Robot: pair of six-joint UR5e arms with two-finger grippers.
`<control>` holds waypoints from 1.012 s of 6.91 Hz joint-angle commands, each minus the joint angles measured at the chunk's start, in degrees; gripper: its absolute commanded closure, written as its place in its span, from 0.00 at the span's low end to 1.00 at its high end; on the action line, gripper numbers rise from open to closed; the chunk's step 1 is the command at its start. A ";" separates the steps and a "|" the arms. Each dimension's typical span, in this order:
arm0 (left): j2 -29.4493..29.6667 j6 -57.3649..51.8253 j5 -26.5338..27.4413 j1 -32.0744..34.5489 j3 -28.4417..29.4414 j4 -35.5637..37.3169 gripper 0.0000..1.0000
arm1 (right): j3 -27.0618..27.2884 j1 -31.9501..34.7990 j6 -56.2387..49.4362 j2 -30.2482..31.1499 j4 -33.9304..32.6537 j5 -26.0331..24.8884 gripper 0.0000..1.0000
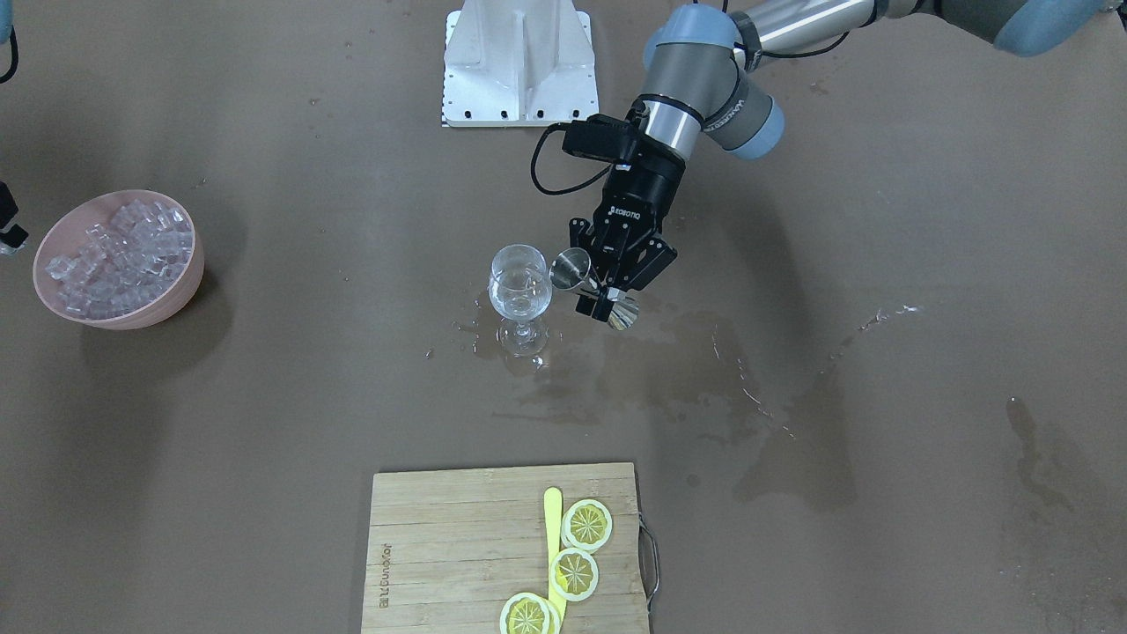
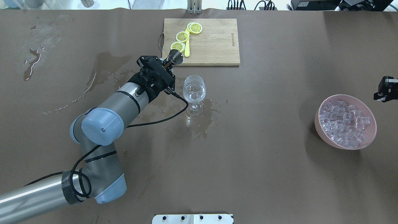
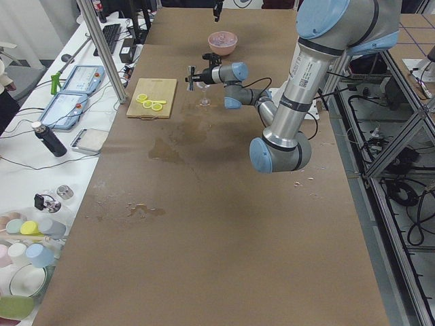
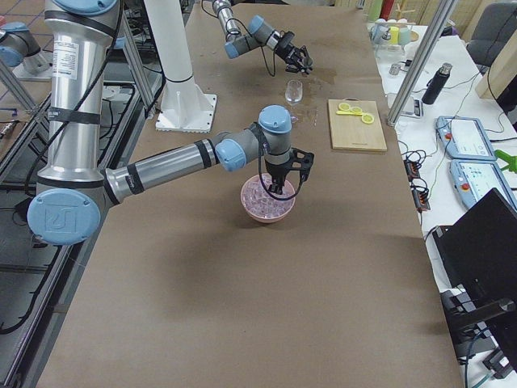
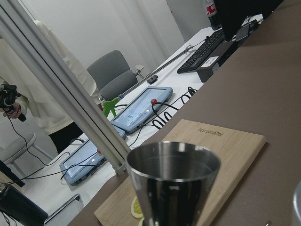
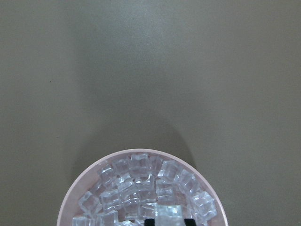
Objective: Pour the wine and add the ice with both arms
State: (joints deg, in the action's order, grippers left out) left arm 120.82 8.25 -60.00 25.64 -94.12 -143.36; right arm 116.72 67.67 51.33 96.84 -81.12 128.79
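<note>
Front view, centre of frame: left gripper [image 1: 607, 295] clamped across the waist of a steel jigger [image 1: 570, 267]. Jigger tipped toward the glass, one mouth just beside the rim of the wine glass [image 1: 519, 295]; contact with the rim not resolvable. Glass upright on the table [image 1: 264, 440], wine [image 1: 519, 304] clear, sitting in its bowl. Wet patches [image 1: 792, 458] on the table under the glass and to its right.

Left of frame: pink bowl [image 1: 180, 299] heaped with ice [image 1: 123, 260], well apart from the glass.

Right gripper [image 2: 385, 90] at the right edge of the overhead view, near the bowl's upper right. It is cut off by the frame, so fingers apart or together: cannot tell. Right wrist view: ice at bottom centre, bowl below the camera.

Bottom centre of front view: cutting board [image 1: 458, 546] carrying lemon slices [image 1: 587, 525] and a yellow stick [image 1: 552, 519]
</note>
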 commanded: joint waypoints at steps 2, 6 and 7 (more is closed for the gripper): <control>0.39 -8.14 1.98 -0.42 -0.63 0.01 1.00 | 0.00 0.09 0.00 0.02 0.00 -0.03 0.84; 0.38 -16.22 6.98 -1.90 -0.54 0.01 1.00 | 0.44 0.27 0.00 0.02 0.09 -0.12 0.88; 0.30 -16.51 7.61 -2.87 -0.54 0.10 1.00 | 0.44 0.27 0.00 0.02 0.09 -0.12 0.88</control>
State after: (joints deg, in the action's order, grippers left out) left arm 121.10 -6.88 -53.61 23.85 -94.68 -143.33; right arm 117.13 67.93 51.33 96.86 -81.03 128.68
